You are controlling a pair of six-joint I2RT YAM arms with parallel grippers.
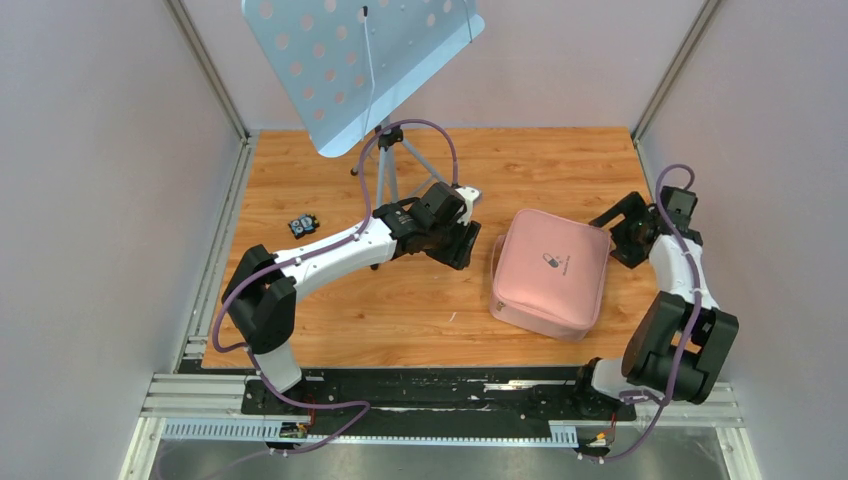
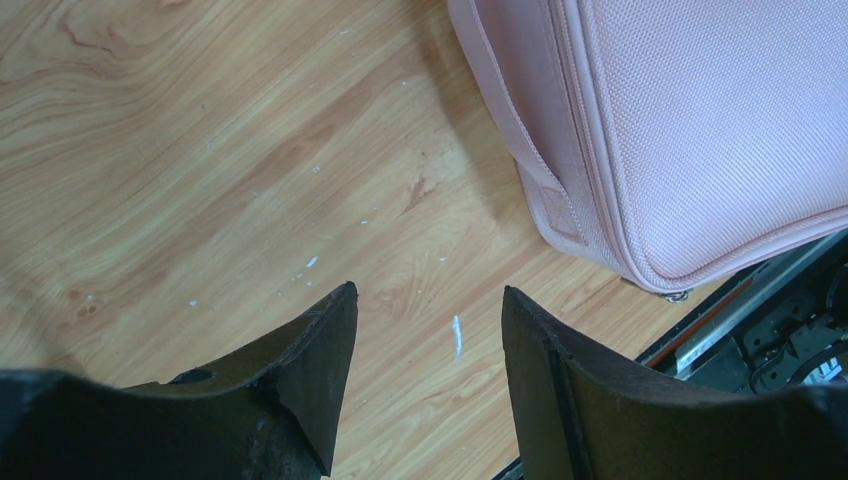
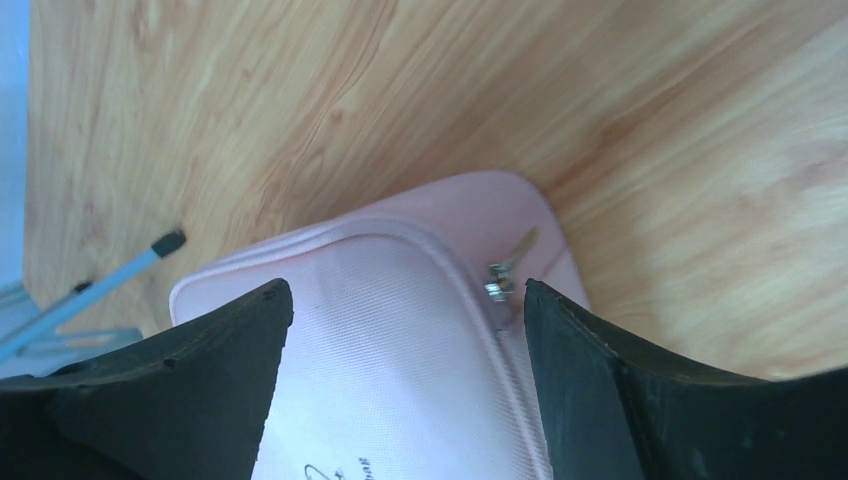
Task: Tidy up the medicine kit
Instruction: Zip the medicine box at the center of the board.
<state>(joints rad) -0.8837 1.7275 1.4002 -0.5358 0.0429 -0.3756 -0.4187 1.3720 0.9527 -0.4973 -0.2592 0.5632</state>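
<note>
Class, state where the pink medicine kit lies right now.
Top view: the medicine kit lies closed, right of centre, between the left gripper and the right gripper.

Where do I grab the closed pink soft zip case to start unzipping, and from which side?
I'd pinch the small metal zipper pull at the pink case's rounded corner, descending from above with the right gripper: the tab sticks out from the seam and sits between the open fingers.

The pink soft rectangular zip case (image 1: 553, 270) is showing a small dark pill logo (image 1: 549, 260) on its lid; the tiny dark lettering (image 3: 340, 468) beside it is reading as illegible.
</note>
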